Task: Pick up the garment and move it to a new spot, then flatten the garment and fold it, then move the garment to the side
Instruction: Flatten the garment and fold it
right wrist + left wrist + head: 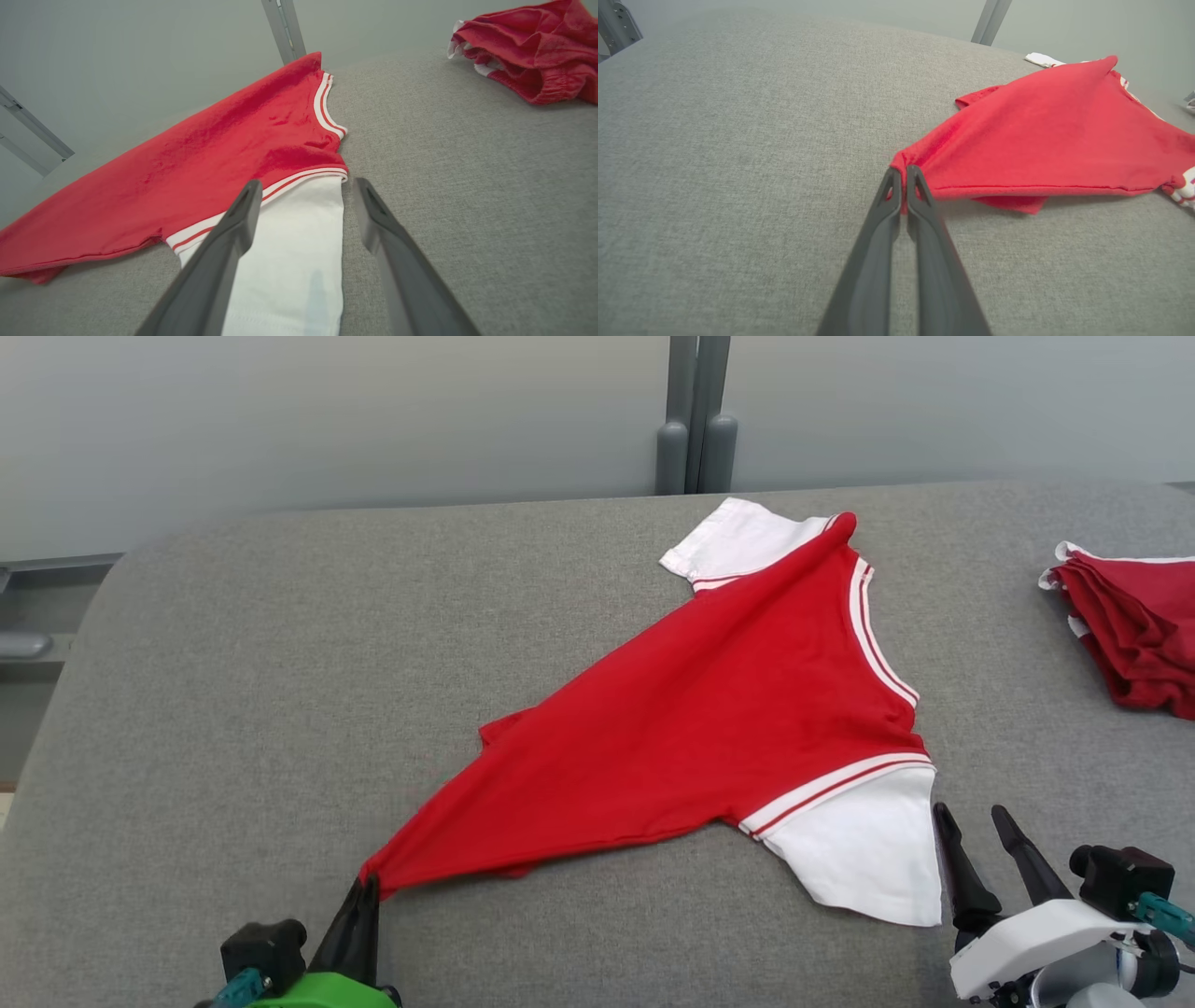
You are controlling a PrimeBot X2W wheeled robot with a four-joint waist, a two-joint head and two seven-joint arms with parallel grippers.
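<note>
The garment (709,709) is a red shirt with white sleeves and red-and-white striped trim, spread across the grey table (233,691). My left gripper (366,887) is shut on its near left hem corner, which is pulled to a point; the left wrist view shows the fingers (896,186) pinching the red cloth (1045,135). At the lower right my right gripper (971,814) stands open beside the near white sleeve (868,849). In the right wrist view that sleeve (289,261) lies between and under the spread fingers (243,210), and I cannot tell whether they touch it.
A second red and white garment (1134,635) lies bunched at the table's right edge, also seen in the right wrist view (528,51). A grey post (695,415) stands behind the table against the pale wall. Bare grey tabletop stretches to the left.
</note>
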